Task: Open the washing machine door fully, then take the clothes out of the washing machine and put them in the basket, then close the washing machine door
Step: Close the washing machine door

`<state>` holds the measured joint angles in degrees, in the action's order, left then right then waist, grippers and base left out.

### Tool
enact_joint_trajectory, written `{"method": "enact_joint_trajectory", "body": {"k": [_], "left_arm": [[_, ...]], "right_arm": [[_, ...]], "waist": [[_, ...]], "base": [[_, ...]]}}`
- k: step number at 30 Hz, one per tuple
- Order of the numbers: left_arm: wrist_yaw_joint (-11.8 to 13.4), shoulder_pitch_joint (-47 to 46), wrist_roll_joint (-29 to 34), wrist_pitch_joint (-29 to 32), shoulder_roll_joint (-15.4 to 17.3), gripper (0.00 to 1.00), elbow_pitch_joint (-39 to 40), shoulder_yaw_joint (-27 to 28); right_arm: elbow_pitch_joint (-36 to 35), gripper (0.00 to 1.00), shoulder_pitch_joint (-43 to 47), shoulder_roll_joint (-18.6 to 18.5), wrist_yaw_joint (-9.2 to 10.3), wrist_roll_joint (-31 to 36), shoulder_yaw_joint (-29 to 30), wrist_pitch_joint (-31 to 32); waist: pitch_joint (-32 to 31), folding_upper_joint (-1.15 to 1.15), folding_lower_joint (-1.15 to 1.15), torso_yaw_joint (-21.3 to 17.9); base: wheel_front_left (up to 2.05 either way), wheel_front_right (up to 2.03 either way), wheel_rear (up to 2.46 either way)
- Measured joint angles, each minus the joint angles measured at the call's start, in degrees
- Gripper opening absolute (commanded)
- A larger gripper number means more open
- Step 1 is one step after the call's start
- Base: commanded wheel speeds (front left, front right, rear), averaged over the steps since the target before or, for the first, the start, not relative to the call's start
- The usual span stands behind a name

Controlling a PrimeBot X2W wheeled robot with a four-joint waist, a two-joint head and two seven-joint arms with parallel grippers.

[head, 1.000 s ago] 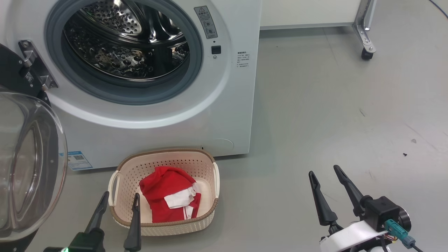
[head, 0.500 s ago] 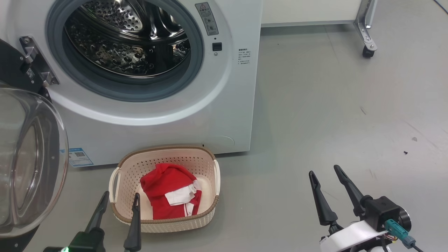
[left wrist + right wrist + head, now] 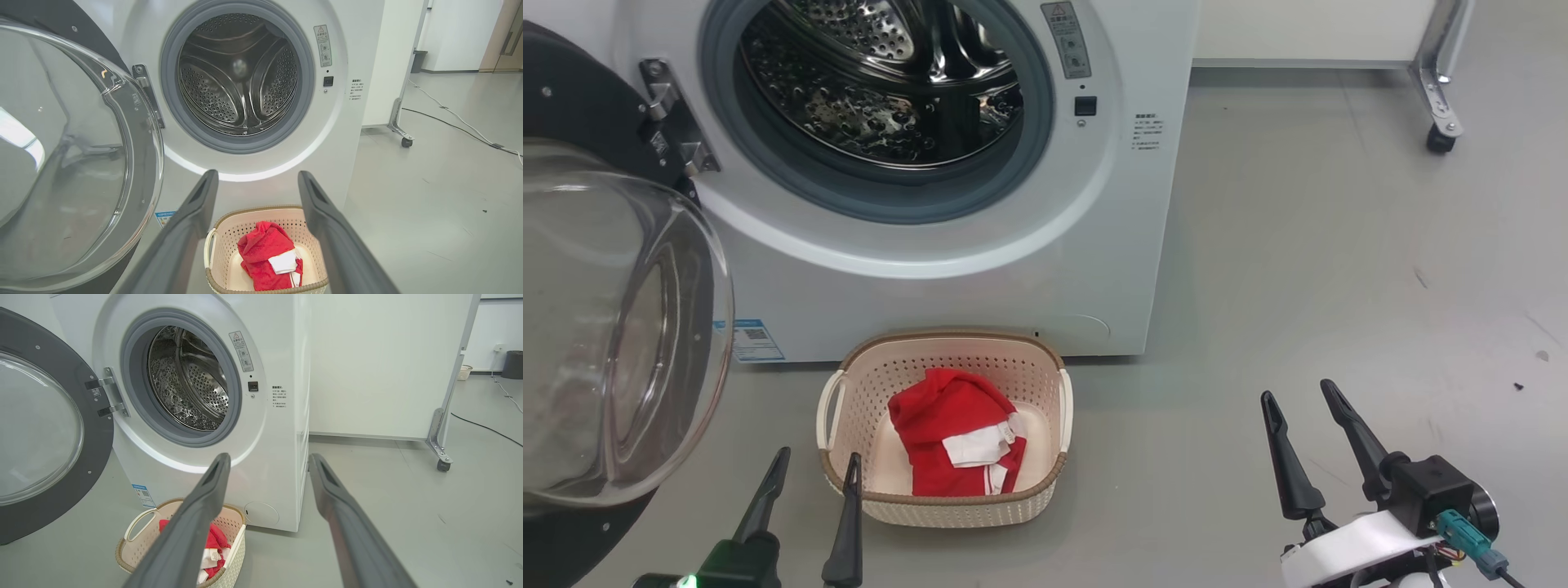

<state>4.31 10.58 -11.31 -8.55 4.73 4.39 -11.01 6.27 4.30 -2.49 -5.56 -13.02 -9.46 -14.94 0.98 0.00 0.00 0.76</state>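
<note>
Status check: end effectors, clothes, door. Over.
Left end effector and right end effector open, empty. Clothes in basket, drum empty. Door wide open, not yet closed. Basket on floor below opening.

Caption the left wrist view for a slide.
Open left gripper faces washing machine, door open, red clothes in the basket.

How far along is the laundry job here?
Done: the door stands wide open, the drum looks empty, and the clothes lie in the basket. In hand: nothing; left gripper and right gripper are open, touching nothing. Left: closing the door.
</note>
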Motion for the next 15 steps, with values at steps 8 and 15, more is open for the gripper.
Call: {"method": "enact_joint_trajectory", "body": {"k": [8, 15], "left_arm": [[0.01, -0.01, 0.24, 0.01, -0.01, 1.0, -0.2, -0.12], [0.02, -0.01, 0.24, 0.18, -0.02, 1.0, -0.31, -0.18]], "right_arm": [[-0.03, 1.0, 0.61, 0.02, -0.01, 0.03, 0.03, 0.0], [-0.02, 1.0, 0.87, 0.05, -0.08, 0.07, -0.14, 0.0]], "waist": [[-0.15, 0.0, 0.0, 5.04], [-0.59, 0.0, 0.0, 10.08]], "base": [[0.0, 0.0, 0.0], [0.0, 0.0, 0.0]]}}
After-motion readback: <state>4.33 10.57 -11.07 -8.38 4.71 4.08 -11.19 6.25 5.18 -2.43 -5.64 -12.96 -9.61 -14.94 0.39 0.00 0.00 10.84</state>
